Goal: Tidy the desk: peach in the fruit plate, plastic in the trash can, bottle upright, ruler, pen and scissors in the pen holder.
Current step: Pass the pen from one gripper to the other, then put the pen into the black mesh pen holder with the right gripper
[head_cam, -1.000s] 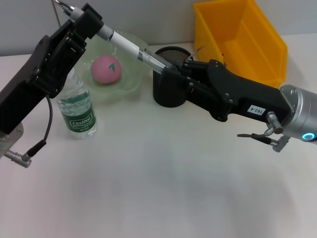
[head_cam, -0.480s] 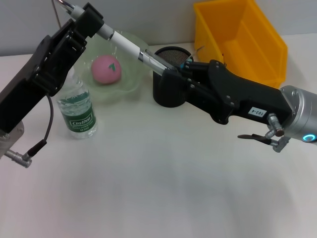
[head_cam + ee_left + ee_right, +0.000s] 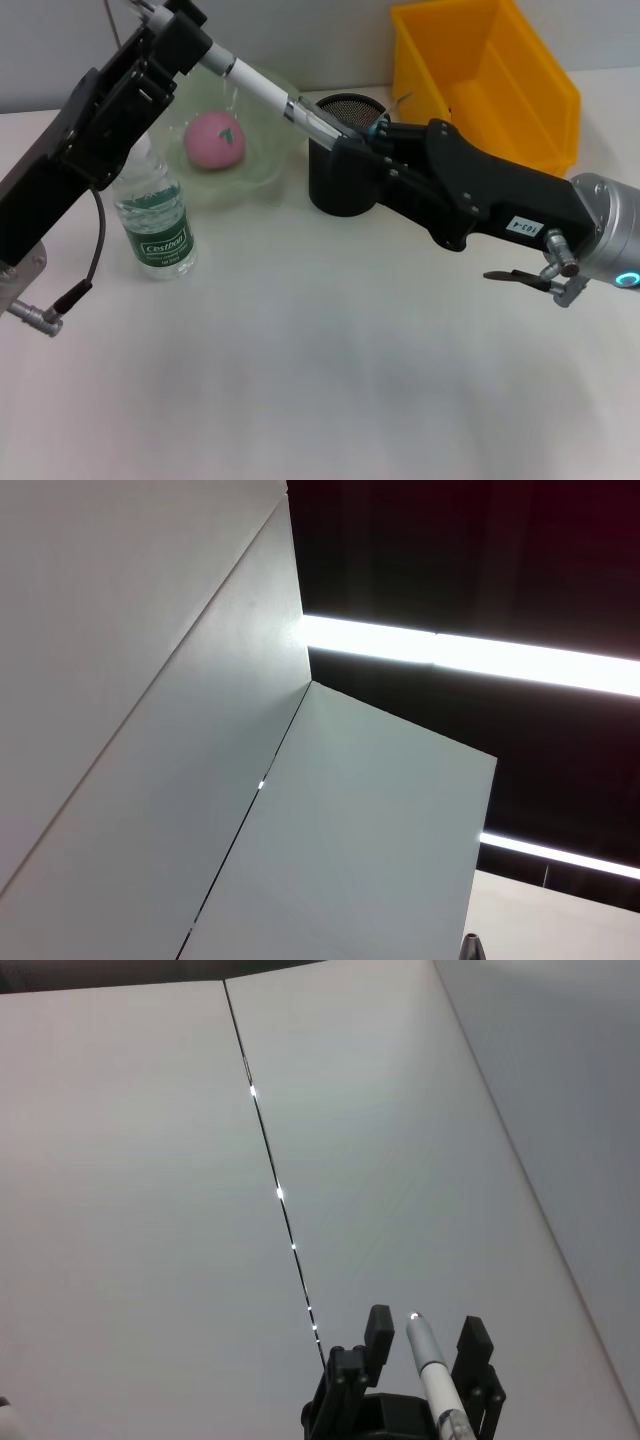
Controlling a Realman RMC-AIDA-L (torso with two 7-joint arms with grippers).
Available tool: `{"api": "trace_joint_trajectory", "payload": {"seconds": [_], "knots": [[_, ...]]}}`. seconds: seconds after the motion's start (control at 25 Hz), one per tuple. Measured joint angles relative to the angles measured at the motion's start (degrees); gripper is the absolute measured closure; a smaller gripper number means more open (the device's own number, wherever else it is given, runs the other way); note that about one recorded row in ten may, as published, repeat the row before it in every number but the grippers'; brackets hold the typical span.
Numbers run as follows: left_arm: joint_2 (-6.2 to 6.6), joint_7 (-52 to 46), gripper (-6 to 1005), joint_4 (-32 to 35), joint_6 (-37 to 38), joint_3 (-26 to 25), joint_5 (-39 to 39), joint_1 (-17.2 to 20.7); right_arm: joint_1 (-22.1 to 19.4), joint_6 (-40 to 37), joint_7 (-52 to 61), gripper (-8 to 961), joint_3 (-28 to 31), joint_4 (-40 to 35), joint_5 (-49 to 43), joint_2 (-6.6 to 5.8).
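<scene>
White and silver, the pen (image 3: 262,91) spans the gap between my two arms above the back of the desk (image 3: 300,380), tilted, its upper end at the left end effector (image 3: 170,30) and its lower end at the right end effector (image 3: 335,140). From the head view I see the left end effector raised high at the back left, opening around the pen's upper portion, with the tip of the pen protruding beyond it. The right end effector sits directly in front of the black mesh pen holder (image 3: 345,160), and the pen's lower end meets it there; its fingers are clamped on the pen. The right wrist view shows the left end effector (image 3: 420,1360) from the far side, two dark fingers (image 3: 378,1332) flanking the pen (image 3: 430,1375), against a pale wall. The left wrist view shows only wall panels, ceiling lights and the pen's tip at the bottom edge. The peach (image 3: 214,139) lies in the pale green fruit plate (image 3: 268,160) at the back, just left of the pen holder. The clear bottle (image 3: 153,222) with its green label stands upright on the desk in front of the plate, partly hidden behind the left arm. The yellow bin (image 3: 490,80) stands at the back right, close to the pen holder's right side. I see no ruler, scissors or plastic in the head view.
</scene>
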Motion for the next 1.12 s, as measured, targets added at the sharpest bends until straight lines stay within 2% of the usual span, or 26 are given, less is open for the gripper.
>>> {"api": "trace_joint_trajectory", "payload": {"seconds": [0.24,0.44,0.52,0.64,0.68,0.72,0.76,0.84,0.88,0.92,0.96,1.0,1.04,1.08,1.12], "knots": [[0.00,0.28,370,0.10,-0.28,0.06,-0.02,0.18,-0.08,-0.02,-0.42,815,0.24,0.00,0.05,0.00],[0.05,0.59,271,0.13,-1.10,0.05,0.04,0.55,-0.33,-0.76,-0.46,811,0.40,-0.20,0.84,-0.14],[0.51,2.88,232,0.40,-2.66,0.19,1.55,1.28,-2.61,-2.85,0.67,810,0.68,-3.25,4.76,-0.83],[0.80,4.88,192,0.53,-3.24,0.27,3.36,1.66,-3.82,-2.84,1.40,807,1.07,-5.39,5.46,-0.92],[1.24,6.78,192,1.07,-4.08,0.06,6.33,2.15,-6.08,-2.34,3.55,807,2.84,-10.30,5.92,-0.96],[1.24,6.78,192,1.07,-4.08,0.06,6.33,2.15,-6.08,-2.34,3.55,806,2.84,-10.30,5.92,-0.96],[1.83,7.91,192,3.18,-5.46,-0.24,10.71,2.96,-7.27,-1.84,5.04,805,4.00,-13.16,5.86,-0.95],[2.11,7.95,192,4.47,-6.09,-0.28,12.65,3.38,-9.06,-0.53,8.51,803,6.11,-18.85,5.05,-1.10],[2.80,7.66,192,7.24,-7.71,-0.37,17.15,4.18,-10.28,1.23,13.58,803,8.33,-25.35,2.45,-1.64],[2.80,7.66,192,7.24,-7.71,-0.37,17.15,4.18,-10.28,1.23,13.58,802,8.33,-25.35,2.45,-1.64],[3.09,7.19,192,8.24,-8.62,-0.45,19.10,4.47,-10.28,2.52,19.92,801,11.31,-32.05,-2.16,-2.29],[3.35,6.74,192,9.02,-9.35,-0.51,20.68,4.68,-10.28,2.52,19.92,800,11.31,-32.05,-2.16,-2.29],[3.65,6.18,192,9.83,-10.08,-0.55,22.33,4.89,-9.84,2.91,23.43,800,12.93,-35.43,-5.04,-2.66],[4.24,5.05,192,11.07,-11.59,-0.64,25.11,5.20,-8.37,3.03,30.59,799,15.52,-41.46,-11.10,-3.57],[4.24,5.05,192,11.07,-11.59,-0.64,25.11,5.20,-8.37,3.03,30.59,798,15.52,-41.46,-11.10,-3.57]]}}
